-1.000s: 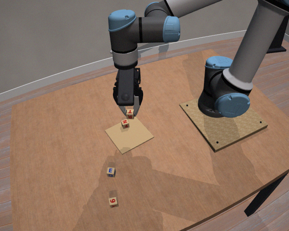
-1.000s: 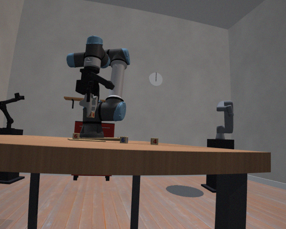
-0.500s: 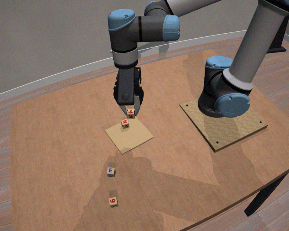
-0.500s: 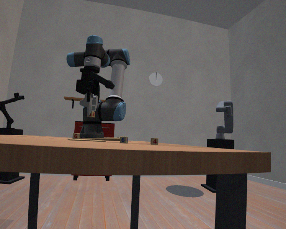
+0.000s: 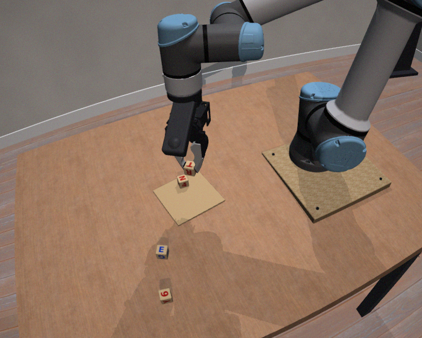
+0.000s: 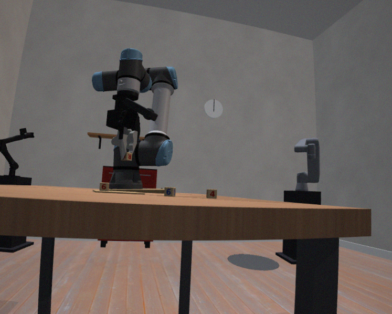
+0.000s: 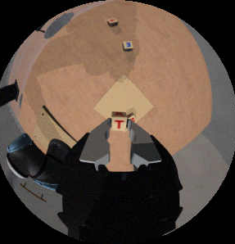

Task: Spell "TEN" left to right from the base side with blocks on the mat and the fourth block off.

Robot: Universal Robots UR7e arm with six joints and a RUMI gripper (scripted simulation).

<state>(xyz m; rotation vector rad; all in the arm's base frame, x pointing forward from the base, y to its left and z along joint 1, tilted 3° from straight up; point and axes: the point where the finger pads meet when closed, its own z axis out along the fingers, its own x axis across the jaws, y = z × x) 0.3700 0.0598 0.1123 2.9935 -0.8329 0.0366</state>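
My gripper [image 5: 191, 168] [image 6: 128, 156] [image 7: 118, 119] is shut on the T block [image 5: 190, 165] [image 6: 129, 156] [image 7: 119, 123] and holds it in the air above the table, near the back of the mat. Its red T faces up, upright in the wrist view. The N block [image 5: 182, 181] [image 6: 104, 186] [image 7: 132, 119] rests on the mat [image 5: 196, 207] [image 7: 124, 92], by its back edge in the top view, partly hidden in the wrist view. The E block [image 5: 162, 251] [image 6: 169, 191] [image 7: 128, 46] sits off the mat, blue E up.
The fourth block [image 5: 165, 295] [image 6: 211, 193] [image 7: 112, 22] lies on the table beyond the E block, off the mat, with a red 6 or 9 on top. The robot's base stands on a wooden board [image 5: 334, 203] to the right of the mat in the top view.
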